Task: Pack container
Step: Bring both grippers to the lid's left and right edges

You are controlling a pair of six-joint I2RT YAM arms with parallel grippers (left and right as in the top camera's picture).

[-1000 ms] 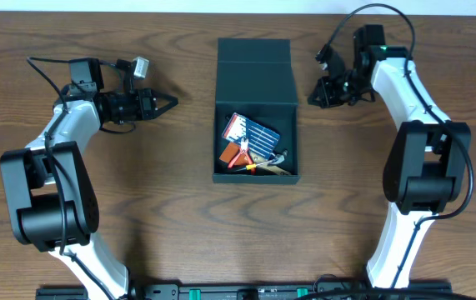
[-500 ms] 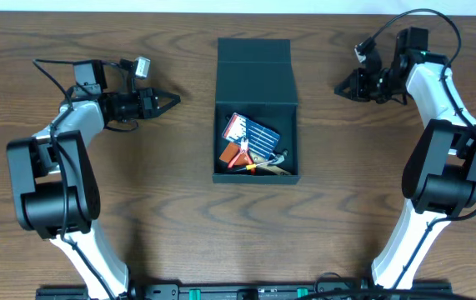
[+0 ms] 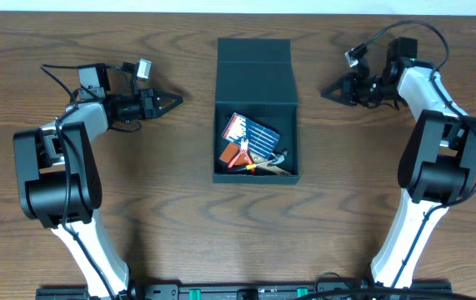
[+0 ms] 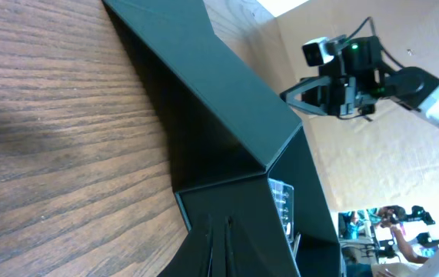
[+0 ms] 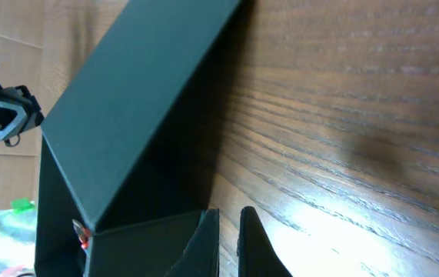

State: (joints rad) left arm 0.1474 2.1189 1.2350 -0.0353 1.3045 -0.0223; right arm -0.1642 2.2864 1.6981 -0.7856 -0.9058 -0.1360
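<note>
The container [image 3: 256, 177] sits at the middle of the table [image 3: 137, 208]. It is a dark teal-green box of matte, stiff card, with square walls and crisp folded edges. Its lid [image 3: 254, 60] is hinged back at a slant behind it, I judge so that the mouth is free for loading. Inside, toward the front wall, lie a blue-and-white striped packet [image 3: 253, 130] and a red-handled tool [image 3: 238, 153], with smaller pieces I cannot make out.

My left gripper [image 3: 171, 100] is out to the left of the container, well apart from it. The jaws are pressed together on nothing and the tip points at the box. My right gripper [image 3: 328, 90] mirrors it on the right, nearer the lid's hinge line, also closed and empty.

With both grippers flanking the container and holding nothing, I take the filling to be done or nearly so, and the lid remains to be swung over. The wood-grain table around the container lies bare.
</note>
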